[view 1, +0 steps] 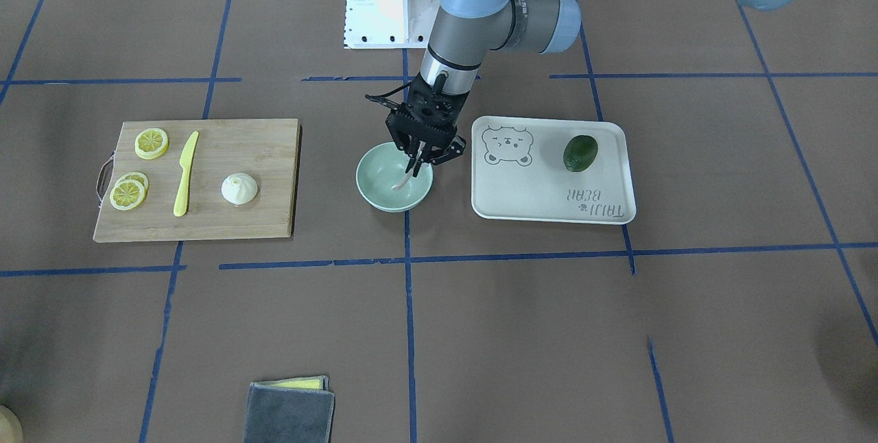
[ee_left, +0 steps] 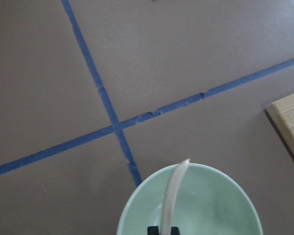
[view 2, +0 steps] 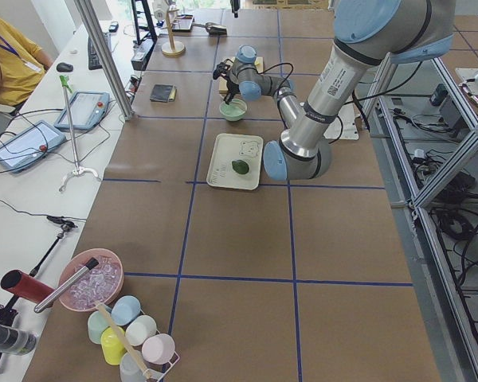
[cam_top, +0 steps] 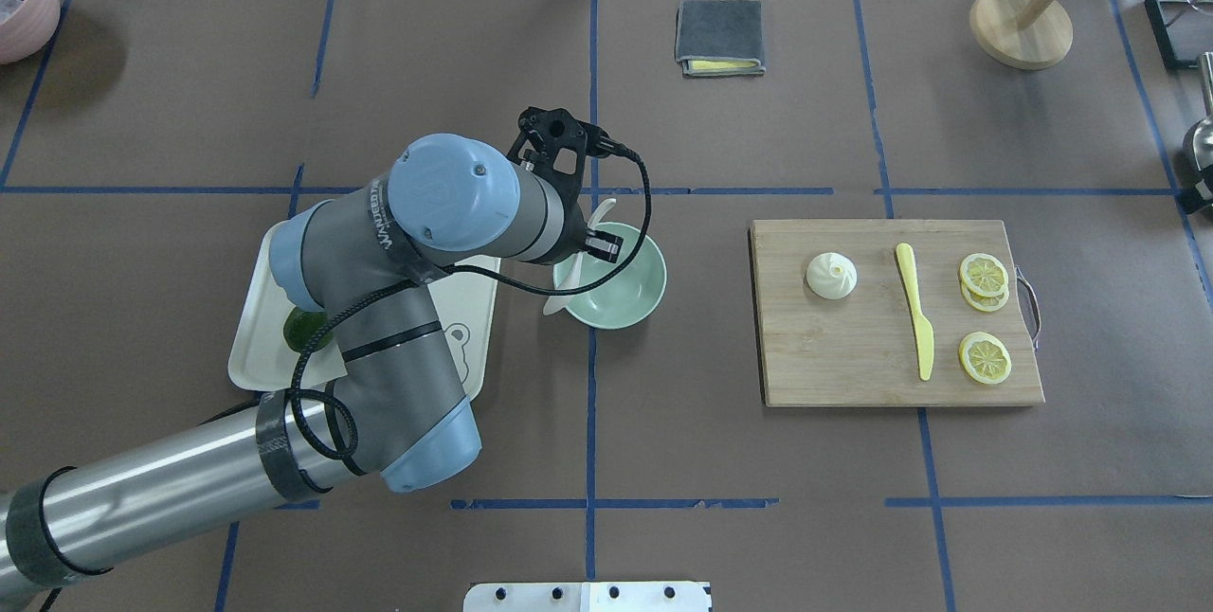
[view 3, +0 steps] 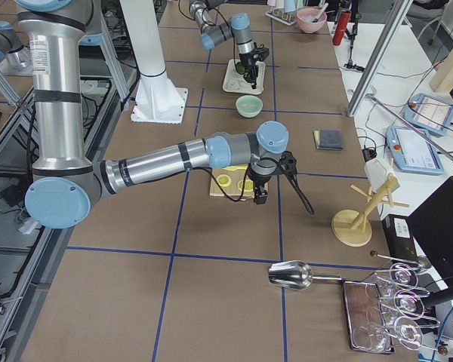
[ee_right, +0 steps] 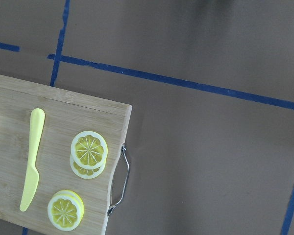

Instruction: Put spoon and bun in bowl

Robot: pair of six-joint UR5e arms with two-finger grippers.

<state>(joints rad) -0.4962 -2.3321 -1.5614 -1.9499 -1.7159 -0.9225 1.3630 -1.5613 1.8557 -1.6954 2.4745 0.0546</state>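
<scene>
Nearest the operators' edge of the table, a folded grey cloth (view 1: 289, 412) with a yellow layer lies flat on the brown paper. Farther in, a wooden cutting board (view 1: 267, 155) with a metal handle carries two groups of lemon slices (view 1: 151, 142), a yellow plastic knife (view 1: 185, 174) lying crosswise, and the bun (view 1: 239, 188). The bun sits pleats up on the board's end closest to the bowl, well apart from it and not yet in it. Beside the board, on a blue tape line, stands the mint-green bowl (view 1: 384, 196). The left gripper (view 1: 418, 160) hangs over its far rim, pointing down, clenched on the off-white spoon (view 1: 403, 181). The spoon tilts steeply with its lower end inside the bowl; whether it touches the bottom cannot be told. The left wrist view shows dark fingertips (ee_left: 152, 231) on either side of the spoon, which curves out over the bowl's pale inside. Just past the bowl lies a cream tray (view 1: 549, 196) printed with a bear, and a dark green avocado (view 1: 580, 153) rests toward its far side. Beyond all this stands the white robot base (view 1: 384, 4). The right gripper (view 3: 257, 197) shows only from the right end, hanging near the board, and whether its jaws are parted or closed cannot be told.
</scene>
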